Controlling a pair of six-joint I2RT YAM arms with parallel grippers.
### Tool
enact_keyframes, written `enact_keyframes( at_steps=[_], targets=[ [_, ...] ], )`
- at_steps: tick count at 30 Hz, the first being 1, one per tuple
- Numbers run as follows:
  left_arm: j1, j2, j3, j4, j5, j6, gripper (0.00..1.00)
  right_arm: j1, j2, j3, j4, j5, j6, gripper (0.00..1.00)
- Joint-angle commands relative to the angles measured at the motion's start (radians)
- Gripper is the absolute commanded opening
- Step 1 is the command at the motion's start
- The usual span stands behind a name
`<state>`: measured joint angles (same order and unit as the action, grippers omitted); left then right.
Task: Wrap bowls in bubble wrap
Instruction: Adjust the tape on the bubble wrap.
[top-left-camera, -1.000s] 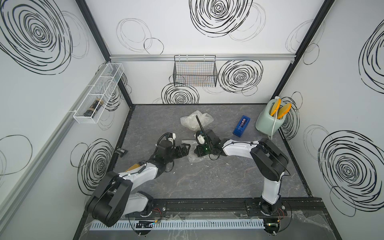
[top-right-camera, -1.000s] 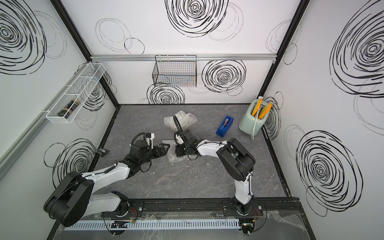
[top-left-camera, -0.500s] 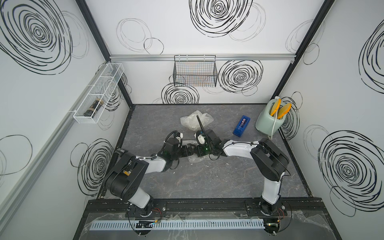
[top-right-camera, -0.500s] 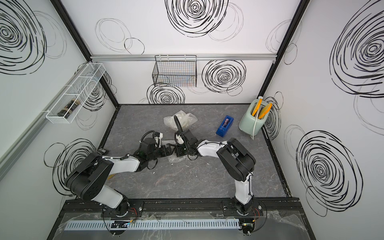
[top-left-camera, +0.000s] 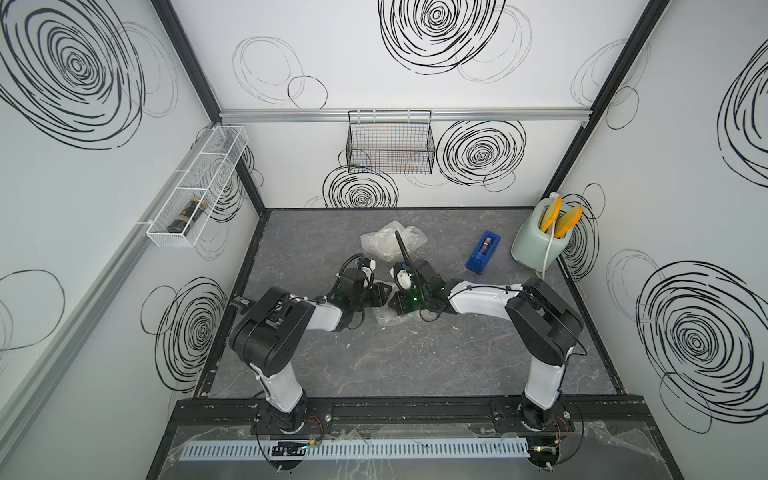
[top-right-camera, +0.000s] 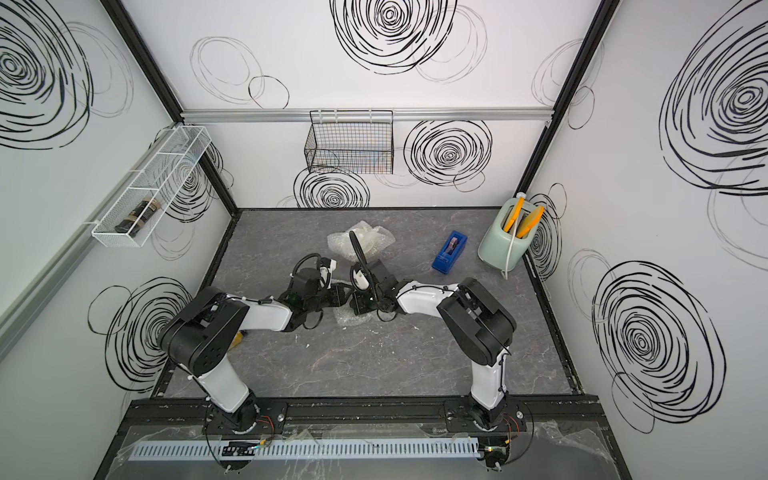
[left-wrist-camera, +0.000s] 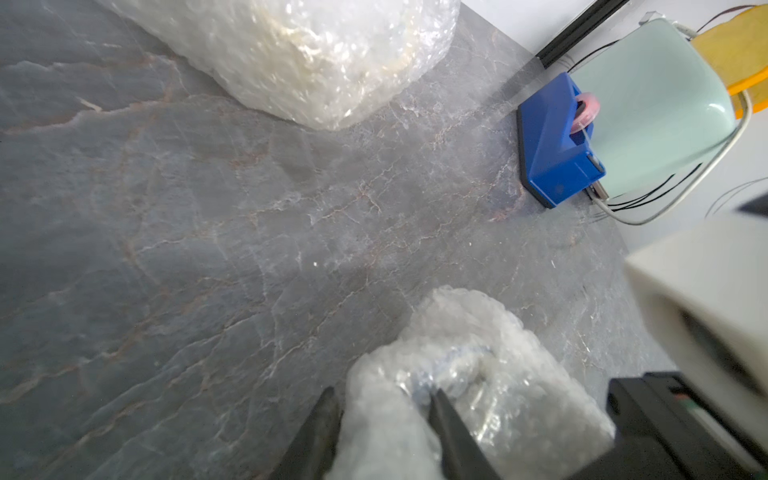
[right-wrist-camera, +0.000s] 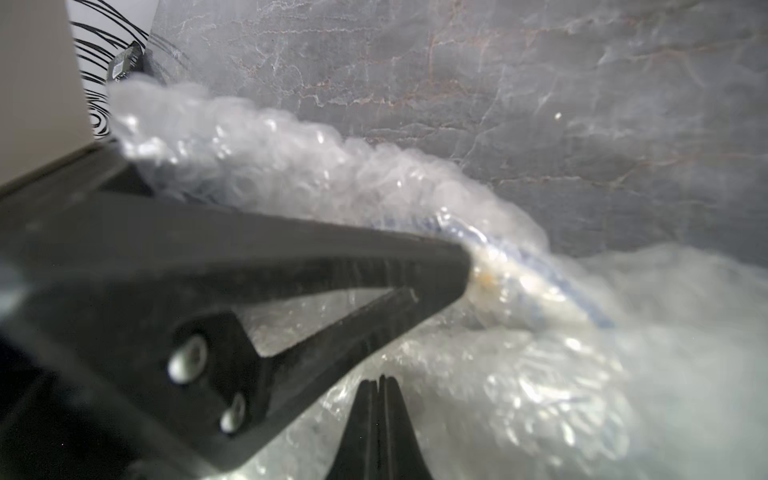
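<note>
A white bowl with blue pattern (left-wrist-camera: 451, 358) shows faintly through the bubble wrap (left-wrist-camera: 490, 374) bunched around it at mid-table, seen in both top views (top-left-camera: 388, 320) (top-right-camera: 351, 318). My left gripper (left-wrist-camera: 384, 395) (top-left-camera: 383, 293) is closing on a raised fold of that wrap, one finger on each side. My right gripper (right-wrist-camera: 378, 384) (top-left-camera: 394, 302) faces it from the other side, jaws shut, tips resting on the wrap. Farther back lies a second bubble wrap bundle (top-left-camera: 390, 245) (left-wrist-camera: 299, 54) with a cream bowl dimly visible inside.
A blue tape dispenser (top-left-camera: 482, 253) (left-wrist-camera: 552, 141) lies to the right of the bundles. A mint-green holder (top-left-camera: 536, 237) with yellow tools stands at the back right corner. A black wire basket (top-left-camera: 390, 145) hangs on the back wall, a white wire shelf (top-left-camera: 195, 191) on the left wall.
My left arm has swung in from the left to the mid-table bundle and is closing its jaws on the wrap. The right arm has stayed put.
</note>
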<state>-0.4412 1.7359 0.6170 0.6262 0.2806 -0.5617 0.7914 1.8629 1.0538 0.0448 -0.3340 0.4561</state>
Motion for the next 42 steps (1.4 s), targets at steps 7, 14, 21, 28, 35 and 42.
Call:
enact_keyframes(
  at_steps=[7, 14, 21, 28, 35, 42],
  targets=[
    [-0.001, -0.045, -0.043, 0.062, 0.002, -0.013, 0.16, -0.008, -0.025, -0.003, -0.060, -0.022, -0.012, 0.08],
    [-0.004, -0.065, -0.058, 0.077, 0.006, -0.017, 0.05, -0.011, -0.023, 0.007, -0.069, -0.031, -0.019, 0.08],
    [-0.005, -0.085, -0.066, 0.080, -0.003, -0.011, 0.00, -0.013, -0.031, 0.019, -0.086, -0.031, -0.025, 0.08],
    [-0.014, -0.110, -0.065, 0.059, -0.023, -0.011, 0.00, -0.017, -0.111, 0.020, -0.089, -0.022, -0.042, 0.25],
    [-0.016, -0.157, -0.065, 0.021, -0.031, -0.004, 0.14, -0.044, -0.252, -0.017, -0.073, -0.007, -0.071, 0.44],
    [-0.015, -0.191, -0.066, -0.021, -0.036, -0.011, 0.44, -0.122, -0.371, -0.080, -0.071, -0.025, -0.063, 0.45]
  ],
)
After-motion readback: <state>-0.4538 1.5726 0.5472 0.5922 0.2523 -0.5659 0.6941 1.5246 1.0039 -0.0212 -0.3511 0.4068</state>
